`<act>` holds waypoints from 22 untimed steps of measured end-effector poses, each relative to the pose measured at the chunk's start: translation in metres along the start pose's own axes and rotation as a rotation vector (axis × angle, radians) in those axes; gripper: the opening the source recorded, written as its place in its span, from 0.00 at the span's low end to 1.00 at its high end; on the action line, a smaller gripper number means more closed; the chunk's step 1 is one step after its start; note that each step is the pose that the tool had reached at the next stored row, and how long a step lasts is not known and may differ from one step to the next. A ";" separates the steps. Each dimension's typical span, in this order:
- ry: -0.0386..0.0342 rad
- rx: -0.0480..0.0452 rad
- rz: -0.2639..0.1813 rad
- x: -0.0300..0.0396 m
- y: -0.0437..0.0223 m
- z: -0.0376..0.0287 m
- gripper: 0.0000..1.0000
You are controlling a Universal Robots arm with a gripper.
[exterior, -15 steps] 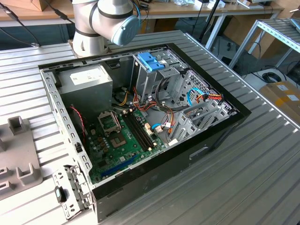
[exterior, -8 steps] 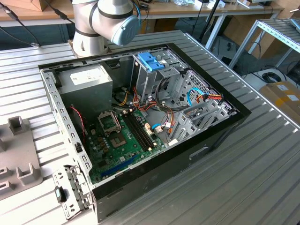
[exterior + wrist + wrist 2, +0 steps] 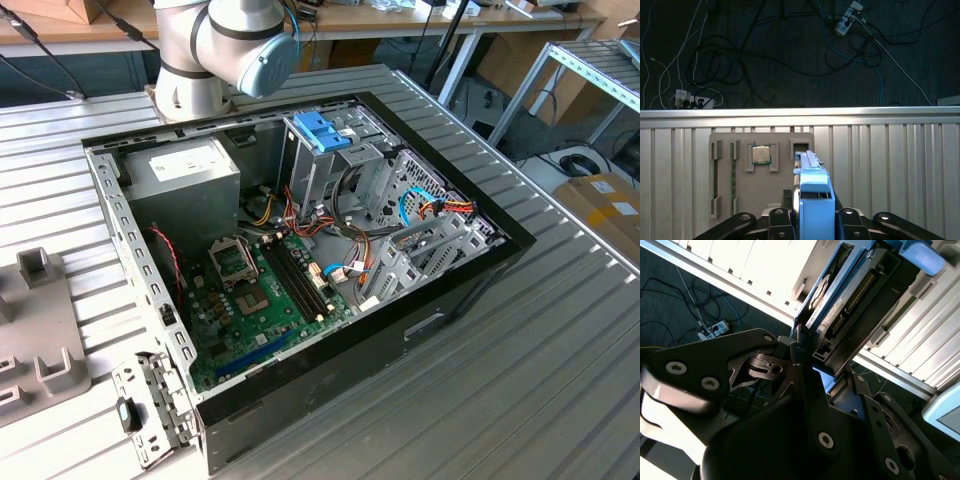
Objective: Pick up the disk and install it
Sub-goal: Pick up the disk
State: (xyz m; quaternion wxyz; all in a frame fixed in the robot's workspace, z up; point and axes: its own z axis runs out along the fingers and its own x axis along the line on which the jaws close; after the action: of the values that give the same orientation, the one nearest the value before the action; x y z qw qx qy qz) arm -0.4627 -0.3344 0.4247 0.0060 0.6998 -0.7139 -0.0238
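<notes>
The disk (image 3: 812, 197), a flat dark-grey hard drive in a long light-blue plastic rail, hangs in the air over the flat grey plastic holder plate (image 3: 760, 195) in the first wrist view. The black metal gripper (image 3: 813, 217) squeezes it tight, one finger on each flat side (I think that stops it tipping). It stands on its thin edge, so its long end is free. A small square silver chip (image 3: 760, 154) sits in the plate. The open black computer case (image 3: 400, 350) is beside the plate, on the exterior view's right.
</notes>
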 end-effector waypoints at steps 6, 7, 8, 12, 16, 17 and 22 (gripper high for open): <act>0.0000 0.0000 0.000 -0.0001 0.0001 -0.0023 0.37; 0.0000 0.0000 0.000 0.0000 0.0001 -0.0026 0.37; 0.0000 0.0000 0.000 -0.0001 0.0001 -0.0028 0.37; 0.0000 0.0000 0.000 -0.0001 0.0002 -0.0039 0.37; 0.0000 -0.0001 0.000 -0.0001 0.0002 -0.0052 0.37; 0.0000 0.0000 0.000 -0.0001 0.0002 -0.0055 0.37; 0.0000 0.0000 0.000 -0.0002 0.0003 -0.0070 0.37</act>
State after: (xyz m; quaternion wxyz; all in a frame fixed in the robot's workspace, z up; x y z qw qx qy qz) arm -0.4627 -0.3344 0.4318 0.0060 0.6998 -0.7139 -0.0238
